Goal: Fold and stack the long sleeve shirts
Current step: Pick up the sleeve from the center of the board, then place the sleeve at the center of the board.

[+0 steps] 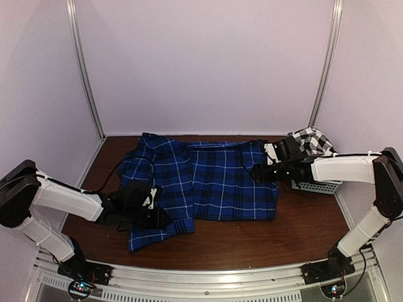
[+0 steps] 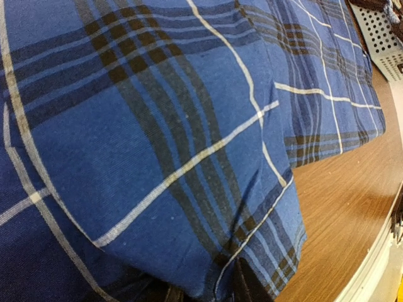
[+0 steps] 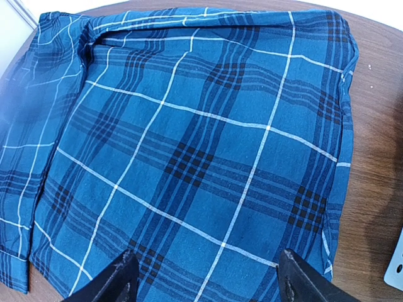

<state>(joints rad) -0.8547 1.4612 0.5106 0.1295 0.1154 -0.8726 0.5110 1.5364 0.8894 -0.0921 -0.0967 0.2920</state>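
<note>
Blue plaid shirt, white-lined, spread flat

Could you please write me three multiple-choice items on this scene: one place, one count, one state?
1. Where is the black-and-white checked shirt? A) on the mesh basket B) on the back wall C) on the floor
2. How many shirts show in the top view? A) one B) two C) three
3. How is the right gripper? A) shut on a sleeve B) shut on the basket C) open
Answers: 1 A, it bulges over the basket's rim at the right; 2 B, the checked one plus the blue plaid shirt spread out beside it; 3 C, its fingers stand wide apart above the plaid.
</note>
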